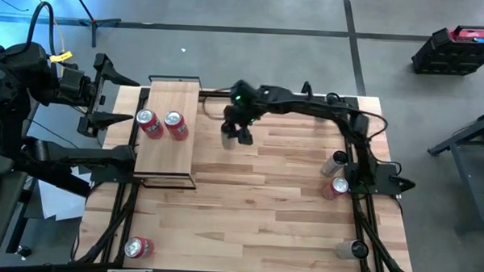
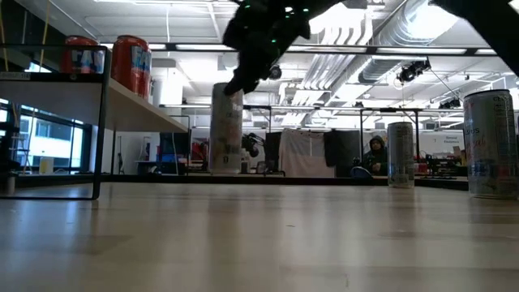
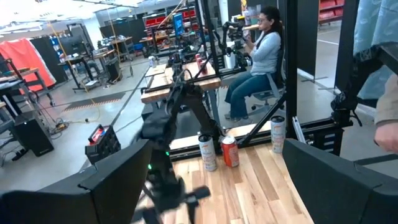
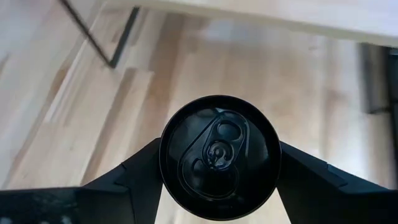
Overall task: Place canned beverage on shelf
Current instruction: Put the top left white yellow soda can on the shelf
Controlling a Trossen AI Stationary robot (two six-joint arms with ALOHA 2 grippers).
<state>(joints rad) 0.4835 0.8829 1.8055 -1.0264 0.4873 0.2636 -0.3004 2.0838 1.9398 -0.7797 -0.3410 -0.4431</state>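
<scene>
Overhead, the right end effector [image 1: 235,134] sits just past the shelf's [image 1: 167,153] three o'clock edge, toward the far side of the bench [image 1: 255,209]. Its fingers [image 4: 134,171] are pinched on a pale can [image 2: 227,128], one pressed to each side of the dark lid, which shows its pull tab in the right wrist view. In the low view that can hangs upright above the bench with the end effector reaching down onto its top.

On the shelf, two red cans [image 1: 162,124] stand just beside each other near its middle. Another red can [image 1: 137,248] stands at the bench's seven o'clock corner. Along the three o'clock edge are a silver can [image 1: 335,163], a red-topped can [image 1: 338,186] and, toward five o'clock, one more silver can [image 1: 352,250].

The left end effector [image 1: 106,95] waits off the shelf's ten o'clock corner, its fingers spread wide and holding nothing. In the left wrist view a seated person [image 3: 258,59] is in the room beyond.
</scene>
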